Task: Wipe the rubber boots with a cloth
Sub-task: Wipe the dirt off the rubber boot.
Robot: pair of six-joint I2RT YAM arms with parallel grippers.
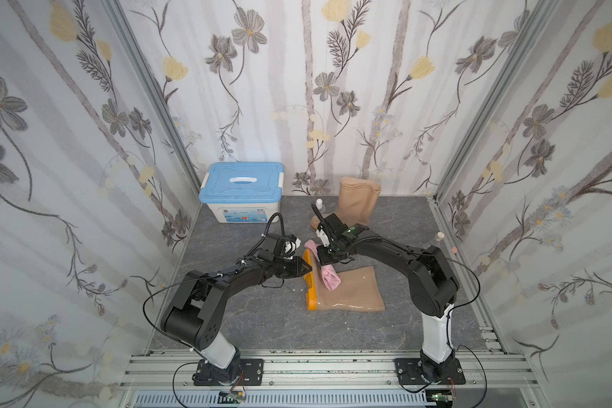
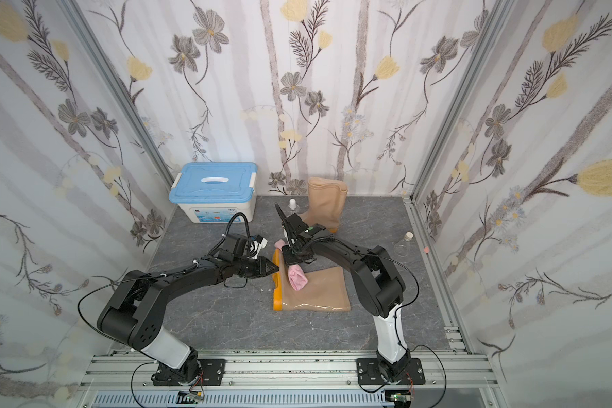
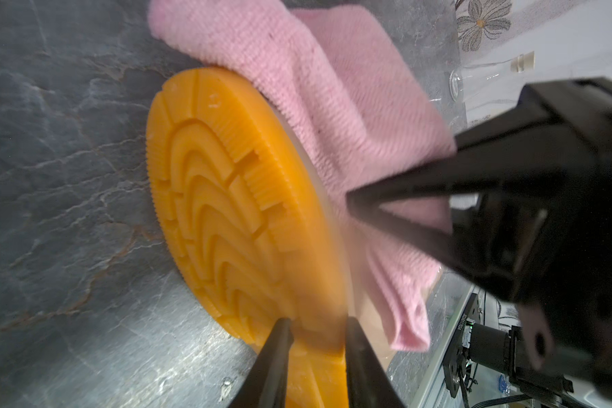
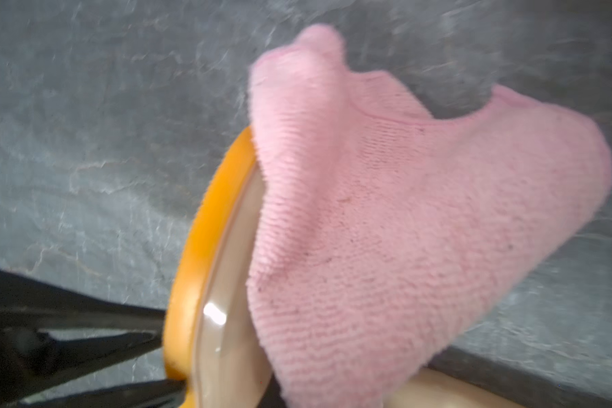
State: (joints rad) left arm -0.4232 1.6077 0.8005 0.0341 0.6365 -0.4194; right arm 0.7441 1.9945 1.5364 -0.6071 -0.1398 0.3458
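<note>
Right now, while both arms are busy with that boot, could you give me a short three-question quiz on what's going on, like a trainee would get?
1. True or false: the cloth is draped over the standing boot.
2. What does the right gripper hold? A) the cloth B) the standing boot C) nothing at all
3. Fill in: the left gripper clamps the lying boot by the edge of its orange ____.

Key: 1. False; the cloth is draped over the foot of the lying boot. 2. A. 3. sole.
</note>
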